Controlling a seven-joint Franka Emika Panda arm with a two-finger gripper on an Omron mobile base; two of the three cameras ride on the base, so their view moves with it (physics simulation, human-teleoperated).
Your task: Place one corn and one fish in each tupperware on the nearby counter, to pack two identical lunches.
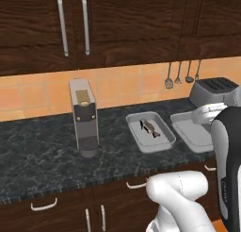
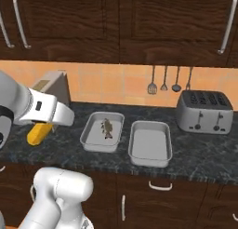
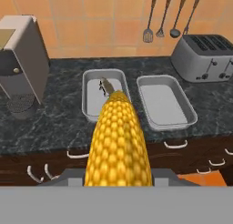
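Two base views flank the counter (image 1: 47,151) — sharing both trays — hand view close above, facing the wall.

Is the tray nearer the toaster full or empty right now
Empty. The tray beside the toaster shows only bare grey floor, while the other tray holds a fish.

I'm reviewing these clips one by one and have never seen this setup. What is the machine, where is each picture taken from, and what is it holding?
It is a rendered kitchen with a white robot arm on a mobile base. Two pictures come from cameras on the base, behind the arm to its left and right. The third looks along the gripper from a camera on the hand. The gripper is shut on a yellow corn, held in the air in front of the counter. On the counter lie two grey tupperware: the left one holds a dark fish, the right one holds nothing. Also there: a coffee machine and a toaster.
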